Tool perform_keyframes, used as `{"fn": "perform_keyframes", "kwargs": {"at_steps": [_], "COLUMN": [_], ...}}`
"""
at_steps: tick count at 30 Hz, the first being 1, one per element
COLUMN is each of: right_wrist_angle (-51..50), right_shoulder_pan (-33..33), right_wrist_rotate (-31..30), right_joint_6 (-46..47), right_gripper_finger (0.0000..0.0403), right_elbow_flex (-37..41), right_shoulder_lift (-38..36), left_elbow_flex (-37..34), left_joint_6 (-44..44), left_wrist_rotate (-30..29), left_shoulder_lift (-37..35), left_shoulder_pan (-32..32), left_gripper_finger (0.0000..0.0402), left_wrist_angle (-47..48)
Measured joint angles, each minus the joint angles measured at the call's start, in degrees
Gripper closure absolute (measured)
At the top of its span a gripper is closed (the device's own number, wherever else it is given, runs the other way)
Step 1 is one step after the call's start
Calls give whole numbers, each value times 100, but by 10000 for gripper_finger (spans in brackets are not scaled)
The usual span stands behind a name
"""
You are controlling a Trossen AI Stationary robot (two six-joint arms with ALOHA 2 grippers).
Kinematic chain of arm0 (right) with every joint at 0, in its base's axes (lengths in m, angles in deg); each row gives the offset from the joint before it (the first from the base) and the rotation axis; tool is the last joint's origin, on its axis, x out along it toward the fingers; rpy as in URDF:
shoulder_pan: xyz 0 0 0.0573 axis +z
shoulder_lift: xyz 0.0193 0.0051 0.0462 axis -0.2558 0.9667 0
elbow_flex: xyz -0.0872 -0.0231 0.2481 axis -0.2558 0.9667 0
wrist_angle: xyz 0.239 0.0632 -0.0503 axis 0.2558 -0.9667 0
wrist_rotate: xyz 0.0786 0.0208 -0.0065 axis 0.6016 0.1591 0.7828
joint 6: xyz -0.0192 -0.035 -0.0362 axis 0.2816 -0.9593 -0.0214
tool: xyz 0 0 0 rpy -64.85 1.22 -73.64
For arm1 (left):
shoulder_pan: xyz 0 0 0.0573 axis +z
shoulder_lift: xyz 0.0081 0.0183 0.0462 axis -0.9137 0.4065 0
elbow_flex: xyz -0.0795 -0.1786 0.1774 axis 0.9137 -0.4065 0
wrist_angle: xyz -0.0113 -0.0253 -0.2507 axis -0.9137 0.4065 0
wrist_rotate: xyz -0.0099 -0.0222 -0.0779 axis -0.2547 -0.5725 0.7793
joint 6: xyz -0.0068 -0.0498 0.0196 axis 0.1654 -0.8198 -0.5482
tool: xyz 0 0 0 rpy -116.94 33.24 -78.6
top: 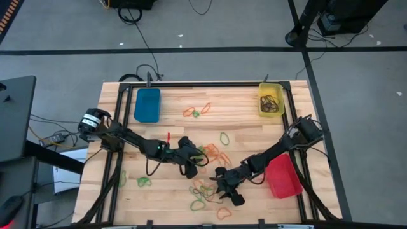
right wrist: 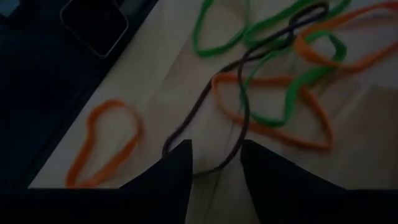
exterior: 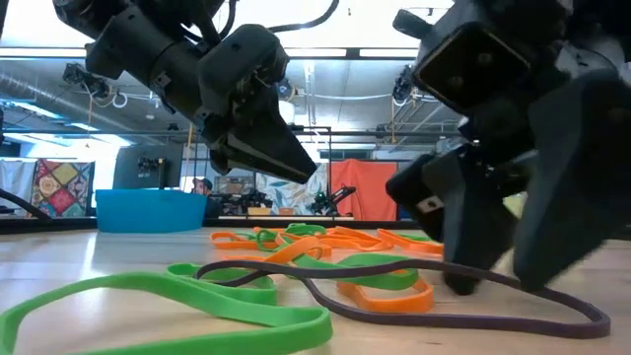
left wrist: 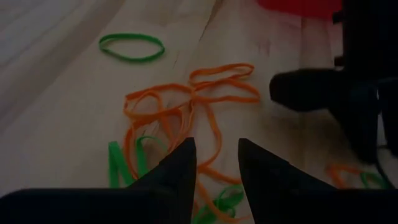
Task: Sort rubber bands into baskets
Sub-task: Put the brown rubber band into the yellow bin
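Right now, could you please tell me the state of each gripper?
Left gripper: open, holding nothing, over orange rubber bands.
Right gripper: open, straddling a dark rubber band, not gripping it.

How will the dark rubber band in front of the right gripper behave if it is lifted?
The dark rubber band is a thin, winding loop, so it will probably hang limp. It crosses green bands and orange bands, so it may drag them along. The right gripper has its fingers apart around one strand.

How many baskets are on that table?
3. A blue basket sits at the far left, a yellow basket at the far right, and a red basket lies near the right edge beside the right arm.
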Motion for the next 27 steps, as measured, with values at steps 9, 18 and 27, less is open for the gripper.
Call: {"fn": "perform_keyframes", "kwargs": {"at_steps": [9,18,27], "right_wrist_angle": [237,-820,-2527], "right_shoulder_pan": [38,199,345], "right_wrist_rotate": [-354,-627,-2051], "right_joint_6": [186,416,300], "right_gripper_finger": [294,393,398], "right_elbow_flex": [-105,-77,-75], "right_shoulder_lift": [226,-292,-1483], "left_elbow_flex": [4,4,7], "left_joint_6": [-152,16,149], "left_wrist_rotate": [7,9,5], "left_shoulder_lift": [0,-2,-4], "left_shoulder_pan": [-221,-577,-655], "left_gripper_finger": [277,277,277], "left_wrist_angle": [-165,-373,-554]}}
